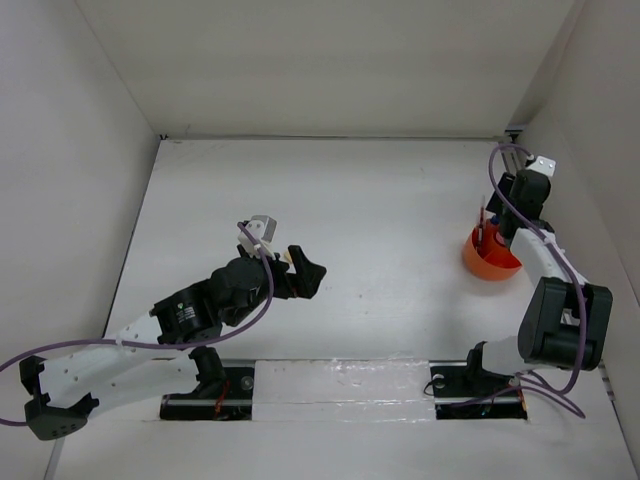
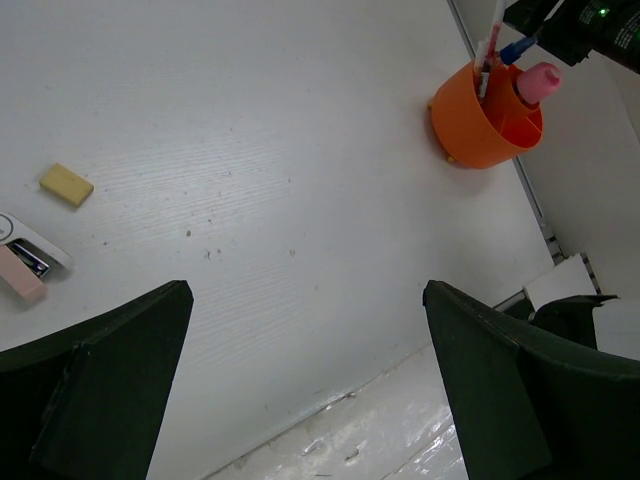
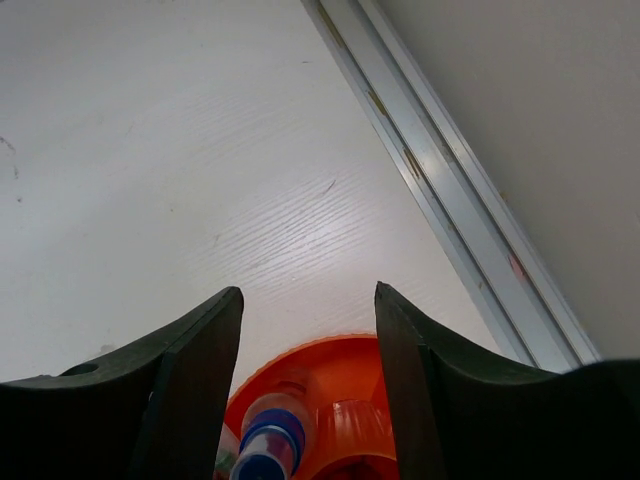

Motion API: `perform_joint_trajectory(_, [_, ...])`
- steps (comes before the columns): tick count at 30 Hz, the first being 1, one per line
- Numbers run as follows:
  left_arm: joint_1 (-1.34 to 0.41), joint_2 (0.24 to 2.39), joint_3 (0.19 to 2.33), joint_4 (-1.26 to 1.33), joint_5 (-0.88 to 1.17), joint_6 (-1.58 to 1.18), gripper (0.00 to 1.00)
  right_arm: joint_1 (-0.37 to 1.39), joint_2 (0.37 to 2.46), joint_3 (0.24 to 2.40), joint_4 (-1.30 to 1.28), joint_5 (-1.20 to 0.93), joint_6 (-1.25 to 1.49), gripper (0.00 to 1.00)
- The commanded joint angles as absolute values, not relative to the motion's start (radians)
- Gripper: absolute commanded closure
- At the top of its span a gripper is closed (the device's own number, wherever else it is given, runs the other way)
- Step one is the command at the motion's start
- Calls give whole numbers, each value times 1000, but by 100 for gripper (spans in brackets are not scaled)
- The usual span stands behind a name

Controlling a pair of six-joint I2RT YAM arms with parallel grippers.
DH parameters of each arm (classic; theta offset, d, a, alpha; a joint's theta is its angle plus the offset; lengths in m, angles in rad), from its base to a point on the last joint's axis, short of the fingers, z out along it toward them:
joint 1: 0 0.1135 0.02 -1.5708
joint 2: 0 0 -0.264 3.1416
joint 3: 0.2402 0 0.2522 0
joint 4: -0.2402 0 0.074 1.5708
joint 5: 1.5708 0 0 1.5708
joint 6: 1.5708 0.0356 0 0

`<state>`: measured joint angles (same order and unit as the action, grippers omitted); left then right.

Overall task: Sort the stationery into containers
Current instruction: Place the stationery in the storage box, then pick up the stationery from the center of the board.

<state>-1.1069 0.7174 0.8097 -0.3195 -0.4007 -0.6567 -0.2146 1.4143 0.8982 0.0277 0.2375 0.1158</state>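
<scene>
The orange cup point(image 1: 490, 258) stands at the right of the table, with red pens point(image 1: 483, 225) sticking up in it. The left wrist view shows the cup point(image 2: 480, 125) holding a pink-capped tube point(image 2: 538, 82) and pens point(image 2: 486, 60). My right gripper point(image 1: 498, 225) hangs open just above the cup point(image 3: 335, 365), over a clear blue-capped bottle point(image 3: 268, 435) inside it, and holds nothing point(image 3: 308, 295). My left gripper point(image 1: 308, 270) is open and empty over mid-table point(image 2: 308, 290). A tan eraser point(image 2: 66, 184) and a pink-white piece point(image 2: 25, 262) lie on the table to its left.
White walls close in the table on the left, back and right. An aluminium rail point(image 3: 440, 190) runs along the right wall beside the cup. A shiny taped strip point(image 1: 340, 385) lies along the near edge between the arm bases.
</scene>
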Motion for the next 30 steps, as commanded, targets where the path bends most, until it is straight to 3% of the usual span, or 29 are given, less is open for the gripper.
perform_joint_trajectory(1, [-1114,704,801,-287,-403,-660,0,-195,1378,897,66,247,130,39])
perform_joint_trajectory(7, [-1114,704,801,-296,-413,-669,0,-195,1330,907,66,225,130,37])
perform_joint_trajectory(10, [-1114,704,801,-305,-432,-679,0,-195,1289,919,51,247,130,27])
perform_joint_trajectory(12, [-1114,704,801,-314,-455,-690,0,-195,1267,929,51,247,140,1])
perform_joint_trajectory(17, [-1114,722,822,-393,-550,-755,0,-157,1206,1002,-6,247,140,0])
perform_joint_trajectory(21, [-1114,747,844,-478,-662,-850,0,-17,1181,1121,-162,303,100,0])
perform_joint_trajectory(26, [-1054,836,896,-518,-673,-903,0,444,1137,1265,-294,704,81,0])
perform_joint_trajectory(30, [-1054,908,954,-508,-664,-904,0,690,1069,1235,-192,782,66,0])
